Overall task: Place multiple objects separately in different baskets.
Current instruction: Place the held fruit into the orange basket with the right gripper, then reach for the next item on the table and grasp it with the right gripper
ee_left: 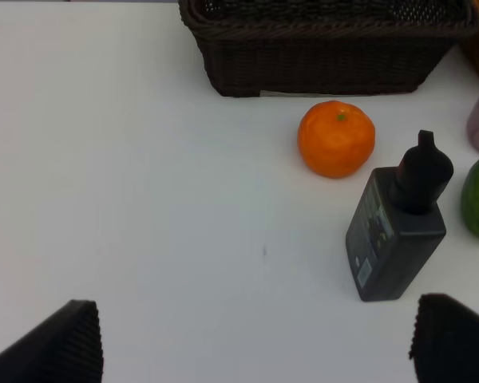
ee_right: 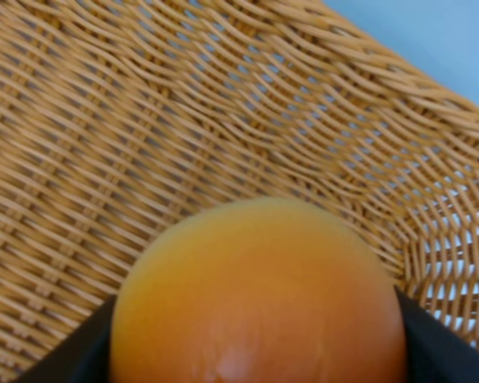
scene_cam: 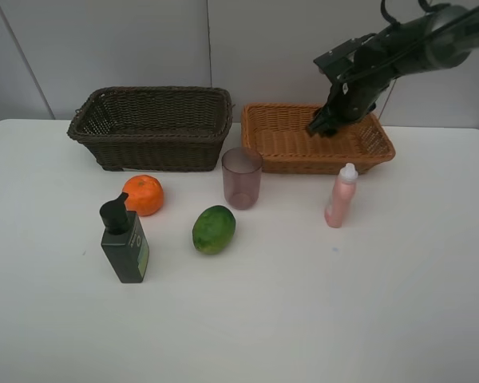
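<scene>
While pinching the peach (ee_right: 255, 295) in the right claw (scene_cam: 319, 126), hangs over the inside of the light tan basket (scene_cam: 279, 142), floor right below. Probably needs only a straight drop. Holds the left claw (ee_left: 259, 343) spread wide near the pump bottle (ee_left: 395, 239).

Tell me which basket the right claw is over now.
The light orange-tan basket, on the right: the right claw hangs over its weave gripping the peach. The dark brown basket beside it has no claw near.
</scene>
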Available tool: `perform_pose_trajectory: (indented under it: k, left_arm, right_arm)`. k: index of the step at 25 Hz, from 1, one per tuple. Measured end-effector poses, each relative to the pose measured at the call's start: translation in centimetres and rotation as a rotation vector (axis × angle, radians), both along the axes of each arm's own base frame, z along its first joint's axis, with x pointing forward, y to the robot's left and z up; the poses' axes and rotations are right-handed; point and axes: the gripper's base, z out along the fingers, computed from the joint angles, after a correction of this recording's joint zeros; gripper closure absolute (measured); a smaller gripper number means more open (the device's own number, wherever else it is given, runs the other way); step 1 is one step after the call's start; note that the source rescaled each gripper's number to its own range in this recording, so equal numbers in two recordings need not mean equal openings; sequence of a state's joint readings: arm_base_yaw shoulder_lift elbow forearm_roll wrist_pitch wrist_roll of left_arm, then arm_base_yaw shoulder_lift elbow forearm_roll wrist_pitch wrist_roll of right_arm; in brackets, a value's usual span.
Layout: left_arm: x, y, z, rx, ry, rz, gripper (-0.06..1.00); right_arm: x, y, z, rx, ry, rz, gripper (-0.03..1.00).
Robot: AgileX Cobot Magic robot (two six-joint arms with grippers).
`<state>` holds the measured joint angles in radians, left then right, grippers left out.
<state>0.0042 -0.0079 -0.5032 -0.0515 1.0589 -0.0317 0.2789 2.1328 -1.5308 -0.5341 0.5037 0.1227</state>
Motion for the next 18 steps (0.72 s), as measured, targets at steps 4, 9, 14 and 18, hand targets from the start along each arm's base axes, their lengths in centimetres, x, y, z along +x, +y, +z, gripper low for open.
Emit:
perform_pose_trajectory:
  k: [4,9,14,18]
  left_arm:
    - [0.0,0.0,0.0,0.0,0.0,0.0,-0.06]
    - [0.0,0.0,0.0,0.0,0.0,0.0,-0.06]
    - [0.0,0.0,0.0,0.0,0.0,0.0,-0.06]
    - [0.0,0.0,0.0,0.0,0.0,0.0,-0.06]
  right_arm:
    - [0.0,0.1,-0.6,0.028,0.019,-0.02,0.49]
    - [0.1,0.3,-0.5,0.088,0.004,-0.065,0.07]
    - [0.0,0.4,-0.5,0.094,0.004,-0.071,-0.01]
    - [-0.2,1.1,-0.5,0.094,0.006,-0.058,-0.01]
